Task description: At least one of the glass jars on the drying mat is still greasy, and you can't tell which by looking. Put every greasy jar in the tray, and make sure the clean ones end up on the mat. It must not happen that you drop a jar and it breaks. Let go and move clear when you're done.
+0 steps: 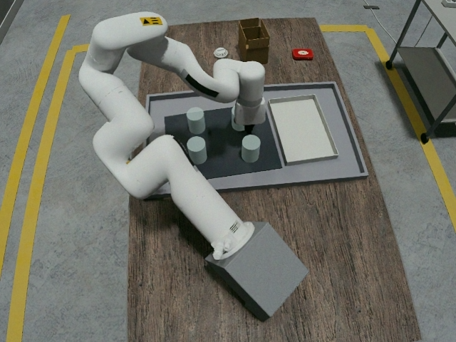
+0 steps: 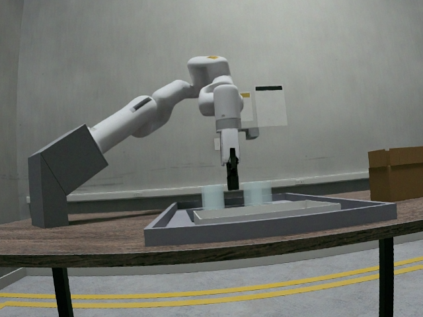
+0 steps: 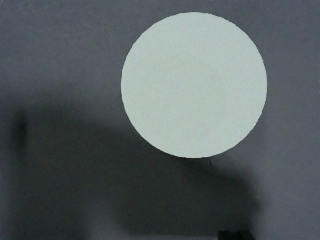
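Several pale green jars stand upright on the dark mat (image 1: 228, 162): one back left (image 1: 196, 121), one front left (image 1: 197, 150), one front right (image 1: 251, 149) and one back right (image 1: 238, 127), partly hidden by the gripper. Jars also show in the exterior view, one left (image 2: 213, 197) and an overlapping group right (image 2: 254, 193). All look alike. My gripper (image 1: 249, 129) (image 2: 232, 188) (image 3: 236, 235) is shut and empty, pointing down between the two right jars, near the height of their tops. One jar's round top (image 3: 194, 85) fills much of the wrist view. The shallow white tray (image 1: 301, 128) (image 2: 266, 212) is empty.
A low grey rim (image 1: 257, 184) (image 2: 269, 226) surrounds mat and tray. Behind it stand a brown cardboard box (image 1: 254, 45) (image 2: 396, 180), a small white disc (image 1: 220, 53) and a red case (image 1: 302, 54). A metal cart stands at the right.
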